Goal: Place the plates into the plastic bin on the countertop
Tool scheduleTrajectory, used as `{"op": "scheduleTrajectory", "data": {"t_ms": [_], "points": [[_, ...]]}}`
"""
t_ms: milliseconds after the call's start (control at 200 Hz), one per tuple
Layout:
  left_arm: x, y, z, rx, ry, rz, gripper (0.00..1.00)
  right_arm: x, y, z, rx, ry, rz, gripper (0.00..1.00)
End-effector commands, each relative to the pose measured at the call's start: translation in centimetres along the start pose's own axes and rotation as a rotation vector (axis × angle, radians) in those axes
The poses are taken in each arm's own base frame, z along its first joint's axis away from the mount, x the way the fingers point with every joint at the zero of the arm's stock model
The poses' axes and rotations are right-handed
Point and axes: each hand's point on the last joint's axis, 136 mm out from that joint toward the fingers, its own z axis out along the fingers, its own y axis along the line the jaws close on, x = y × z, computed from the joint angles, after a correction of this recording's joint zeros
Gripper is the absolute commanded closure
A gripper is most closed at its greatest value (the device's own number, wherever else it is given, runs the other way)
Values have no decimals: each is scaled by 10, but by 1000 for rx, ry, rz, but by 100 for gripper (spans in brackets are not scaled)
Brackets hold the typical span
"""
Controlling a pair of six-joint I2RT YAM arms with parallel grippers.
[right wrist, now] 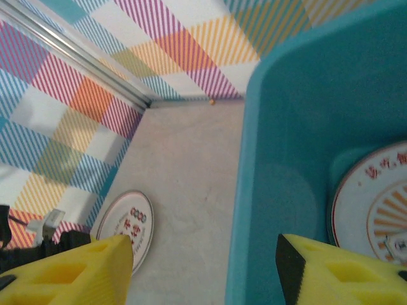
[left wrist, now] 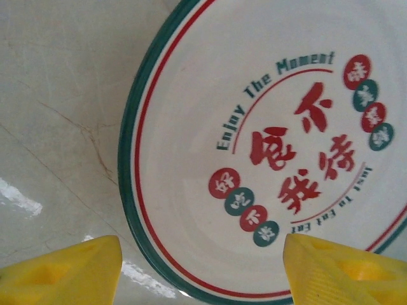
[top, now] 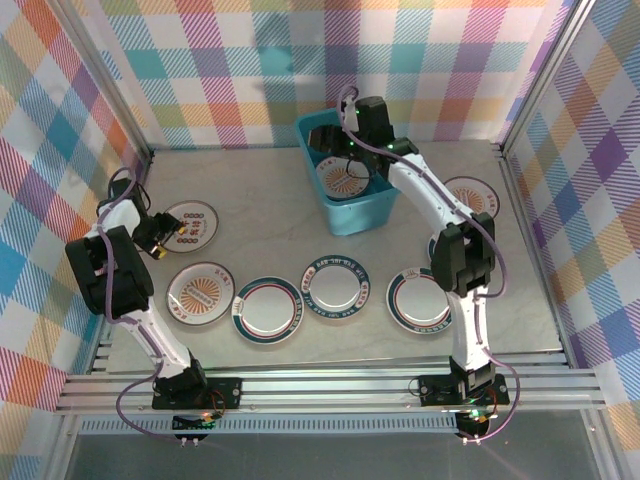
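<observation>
The teal plastic bin [top: 352, 212] stands at the back middle of the countertop [top: 250, 185], with an orange-sunburst plate [top: 342, 178] lying inside it. My right gripper [top: 340, 140] hovers open and empty over the bin's rim. In the right wrist view its fingers [right wrist: 70, 270] straddle the bin's wall [right wrist: 254, 190], with the sunburst plate [right wrist: 375, 203] to the right. My left gripper [top: 160, 238] is open at the near edge of a red-lettered plate [top: 190, 225]. Seen from the left wrist, that plate's green and red rim [left wrist: 137, 210] runs between the yellow fingertips [left wrist: 63, 273].
A row of plates lies along the front: a sunburst one [top: 200, 293], a teal-rimmed one [top: 267, 309], a dark-rimmed one [top: 338, 284] and a red-rimmed one [top: 420, 300]. Another plate [top: 470, 192] sits partly behind the right arm. Aluminium rails and plaid walls enclose the counter.
</observation>
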Motion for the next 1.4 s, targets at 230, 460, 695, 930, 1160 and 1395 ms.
{"op": "scheduleTrajectory", "data": {"t_ms": [230,460,695,930,1160,1395], "points": [[-7,0,19,36,16,-19,35,4,24,-46,14,-74,-33,40],[-7,-1,33,43,40,-16,38,13,29,-51,38,-75,-47,42],[0,6,44,35,60,-23,42,14,31,-54,52,-75,-50,44],[4,7,48,37,67,-28,55,14,32,-53,46,-69,-57,45],[7,10,44,24,65,-18,68,18,32,-51,40,-58,-58,45],[8,9,38,28,64,-14,76,24,28,-49,52,-43,-47,45]]}}
